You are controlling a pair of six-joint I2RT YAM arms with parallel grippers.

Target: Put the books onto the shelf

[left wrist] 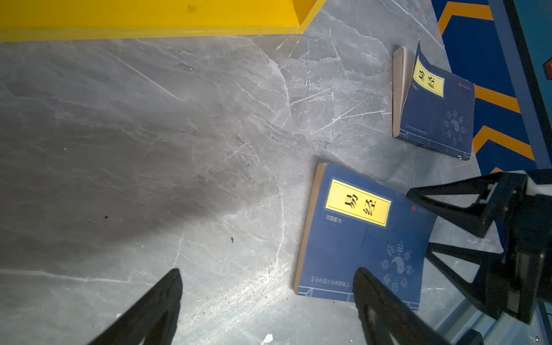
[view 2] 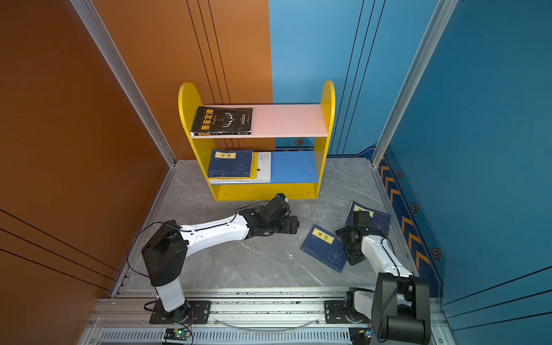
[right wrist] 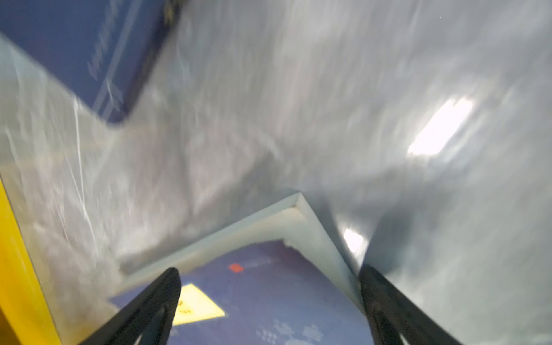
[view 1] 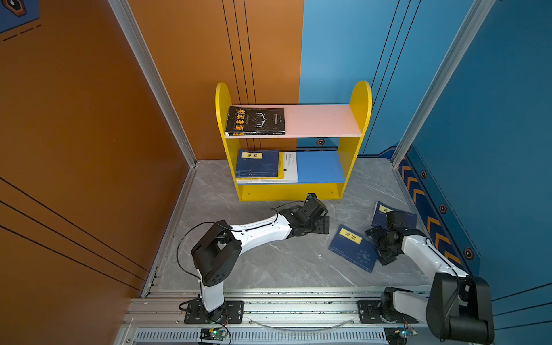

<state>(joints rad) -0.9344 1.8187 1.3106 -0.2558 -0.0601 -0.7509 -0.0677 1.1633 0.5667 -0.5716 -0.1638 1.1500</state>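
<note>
Both gape empty: left gripper (left wrist: 267, 270) beside, right gripper (right wrist: 270, 268) over a corner of nearer navy yellow-labelled paperback (view 1: 354, 251), flat on grey marble floor (view 1: 254, 263). Second navy paperback (left wrist: 439, 110) beyond, near blue wall (view 1: 493, 149). Yellow two-tier shelf (view 1: 360, 98) farthest, part-filled. Likely light, floppy, slick; pinch stiffer spine edge.

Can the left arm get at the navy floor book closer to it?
Probably yes. The left end effector is open beside the closer navy book, with only bare floor between them. The right end effector sits at the book's opposite edge and could crowd a grasp.
</note>
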